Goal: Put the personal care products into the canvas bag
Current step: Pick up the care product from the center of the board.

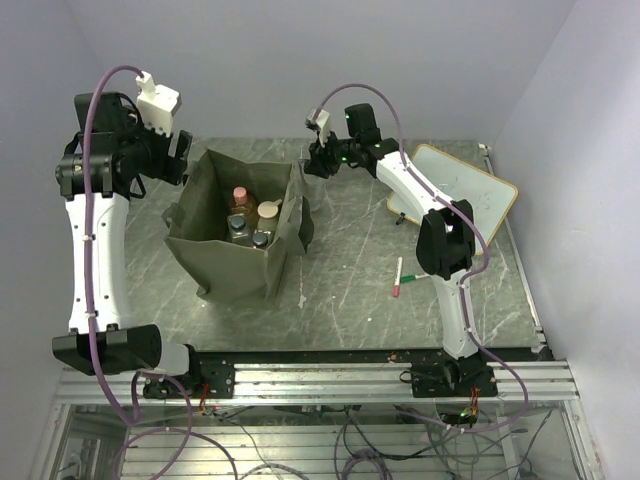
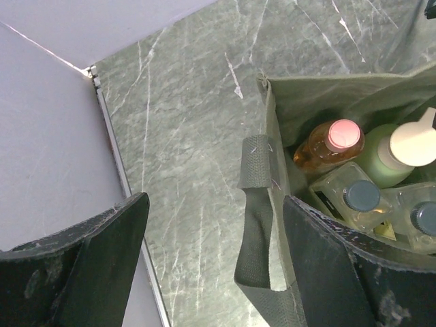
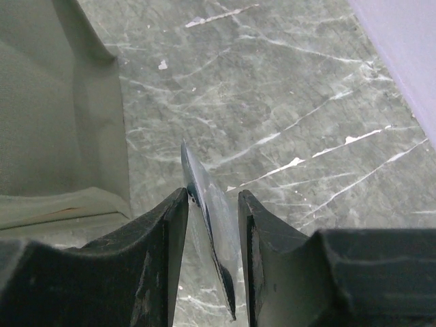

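The olive-green canvas bag [image 1: 240,262] stands open at left-centre. Inside it stand an orange bottle with a pink cap [image 1: 240,197], a pale bottle with a beige cap [image 1: 267,212] and two clear bottles with dark caps [image 1: 238,231]. My left gripper [image 1: 183,158] is open and empty at the bag's far left edge; its view shows the bag wall [image 2: 327,95], a strap handle [image 2: 255,225] and the orange bottle [image 2: 327,144]. My right gripper [image 1: 315,160] hovers beside the bag's far right corner. It is closing on a thin clear tube [image 3: 210,204], seen edge-on, next to the bag's side [image 3: 54,102].
A wooden-framed whiteboard [image 1: 455,190] lies at the back right. A red-tipped marker pen [image 1: 398,275] lies on the marble table right of the bag. The table's metal edge strip [image 2: 112,150] and the wall are close on my left gripper's outer side.
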Robot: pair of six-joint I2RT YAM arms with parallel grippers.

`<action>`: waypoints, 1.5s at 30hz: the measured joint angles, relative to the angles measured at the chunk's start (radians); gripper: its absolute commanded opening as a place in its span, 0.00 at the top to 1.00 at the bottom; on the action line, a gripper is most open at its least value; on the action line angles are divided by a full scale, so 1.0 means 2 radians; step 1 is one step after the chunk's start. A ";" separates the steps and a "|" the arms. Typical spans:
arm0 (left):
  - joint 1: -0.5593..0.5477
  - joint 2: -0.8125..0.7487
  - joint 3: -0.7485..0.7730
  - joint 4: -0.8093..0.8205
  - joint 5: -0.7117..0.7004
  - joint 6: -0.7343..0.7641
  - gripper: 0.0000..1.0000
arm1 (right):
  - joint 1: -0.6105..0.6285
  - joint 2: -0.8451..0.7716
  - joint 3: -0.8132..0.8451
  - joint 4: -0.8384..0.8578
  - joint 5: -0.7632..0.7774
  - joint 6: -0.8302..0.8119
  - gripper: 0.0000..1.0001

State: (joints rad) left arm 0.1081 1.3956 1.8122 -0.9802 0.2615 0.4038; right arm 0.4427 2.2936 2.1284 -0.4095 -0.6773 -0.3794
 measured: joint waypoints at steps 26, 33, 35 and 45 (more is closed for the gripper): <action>0.000 -0.007 -0.047 -0.006 0.019 0.004 0.08 | 0.000 -0.012 0.000 -0.028 0.021 -0.007 1.00; 0.000 -0.013 -0.060 -0.015 0.028 0.003 0.10 | -0.003 -0.064 -0.005 -0.055 0.044 -0.007 1.00; 0.000 -0.014 -0.065 -0.020 0.031 0.003 0.09 | -0.005 -0.086 -0.006 -0.063 0.051 -0.008 1.00; 0.000 -0.029 -0.082 -0.021 0.034 -0.012 0.09 | -0.013 -0.188 -0.003 -0.091 0.087 -0.016 1.00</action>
State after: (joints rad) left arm 0.1089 1.3380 1.6478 -1.0222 0.3294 0.3805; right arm 0.4160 1.9175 2.1216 -0.5907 -0.5026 -0.4118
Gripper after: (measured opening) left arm 0.915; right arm 0.091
